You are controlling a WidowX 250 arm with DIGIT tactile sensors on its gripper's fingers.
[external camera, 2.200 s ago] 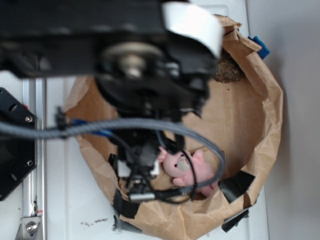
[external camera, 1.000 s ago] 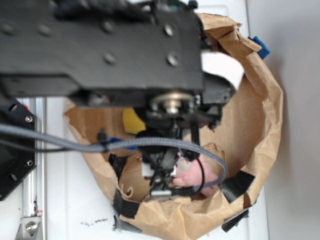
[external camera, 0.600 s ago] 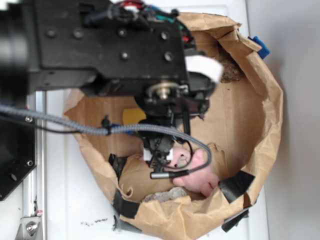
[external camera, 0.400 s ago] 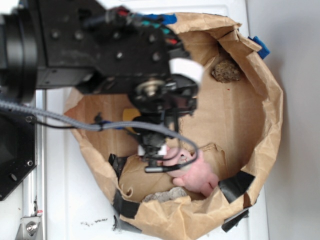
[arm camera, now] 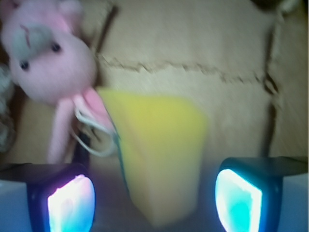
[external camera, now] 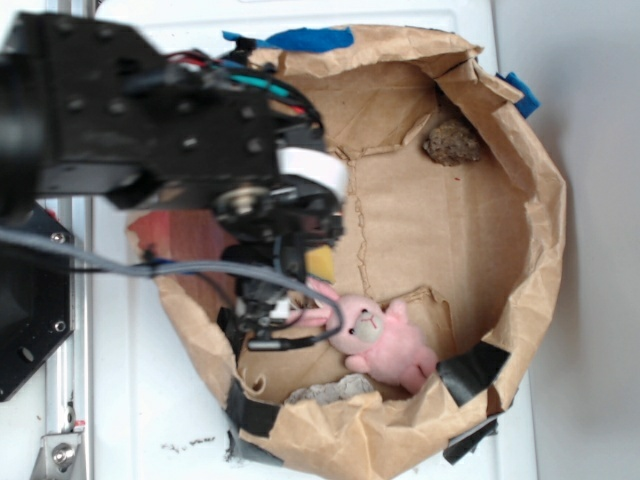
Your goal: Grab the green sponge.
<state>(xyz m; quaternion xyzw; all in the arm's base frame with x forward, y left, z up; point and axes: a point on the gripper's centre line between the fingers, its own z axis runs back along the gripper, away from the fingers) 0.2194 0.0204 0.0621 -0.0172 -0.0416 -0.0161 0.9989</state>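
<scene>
**Jaws spread wide, sponge lined up between them**

Both fingertips of the gripper point(arm camera: 154, 193) stand well apart in the wrist view, with nothing held. The green sponge point(arm camera: 157, 162) lies on the floor of the brown paper tub point(external camera: 530, 270), yellow foam facing up, and its near end sits in the gap between the two pads. A dark edge, probably the scouring layer, shows along its left side.

The pink plush bunny point(arm camera: 46, 60) lies just beside the sponge on the left; one ear and a loop of white string touch or overlap the sponge's left edge. In the exterior view only a sliver of the yellow sponge shows under the arm.

Judgement: the step in hand is the final descent and squeeze. To do it well, keep the sponge centred, come straight down until the pads flank the foam sides, then close. The left pad risks snagging the bunny's ear or string, so a slight shift away from the bunny before closing would help
</scene>
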